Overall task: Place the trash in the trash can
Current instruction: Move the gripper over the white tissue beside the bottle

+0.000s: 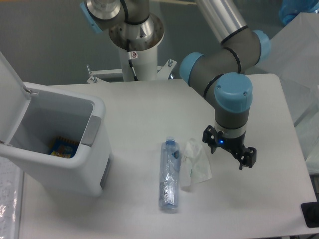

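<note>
- Looking at the trash first: crushed clear bottle (169,175) lies flat on the table (134,104), long axis running near-to-far, blue cap at the far end.
- Crumpled translucent-white wrapper (195,164) sits just right of the bottle in the frame, touching or nearly touching its upper half; can't tell which.
- Both pieces are on the table surface, outside the trash can (60,144), well apart from it.
- My gripper (229,151) hangs above the table just right of the wrapper in the frame, pointing down, holding nothing.
- Fingers (247,158) stand spread with a clear gap between them: released, not on either piece.
- Can't tell if the fingertips touch the table; they look clear of the wrapper.
- Blue light glows on the wrist (230,134) above the fingers.
- Trash can stands at the left edge of the table, lid (11,107) flipped up and back, mouth open.
- Grey latch panel (91,130) on the rim faces the bottle side.
- Small blue-and-yellow packet (64,148) lies at the bottom inside the can.
- My base column (137,55) is mounted at the far edge of the table.
</note>
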Tool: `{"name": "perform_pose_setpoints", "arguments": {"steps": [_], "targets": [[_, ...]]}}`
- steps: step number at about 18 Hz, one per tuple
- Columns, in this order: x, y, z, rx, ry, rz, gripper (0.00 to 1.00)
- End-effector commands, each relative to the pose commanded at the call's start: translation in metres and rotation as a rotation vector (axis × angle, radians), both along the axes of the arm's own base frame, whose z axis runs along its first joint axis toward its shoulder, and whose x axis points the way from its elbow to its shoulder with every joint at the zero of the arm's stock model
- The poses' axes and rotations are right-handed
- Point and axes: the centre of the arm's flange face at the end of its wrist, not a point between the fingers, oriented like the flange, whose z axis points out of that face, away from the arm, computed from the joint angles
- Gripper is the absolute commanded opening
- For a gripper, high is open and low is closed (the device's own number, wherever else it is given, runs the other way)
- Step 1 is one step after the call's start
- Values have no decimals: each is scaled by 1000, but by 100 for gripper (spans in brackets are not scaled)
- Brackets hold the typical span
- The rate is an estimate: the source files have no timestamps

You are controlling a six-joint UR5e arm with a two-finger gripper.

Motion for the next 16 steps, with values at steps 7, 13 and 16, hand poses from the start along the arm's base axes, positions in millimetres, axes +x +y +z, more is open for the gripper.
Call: {"name": "perform_pose_setpoints", "arguments": {"steps": [7, 13, 16], "targets": [[2, 2, 0, 8, -3, -9, 100], [23, 11, -17, -10, -29, -44, 100], [26, 2, -32, -16, -45, -23, 100]]}}
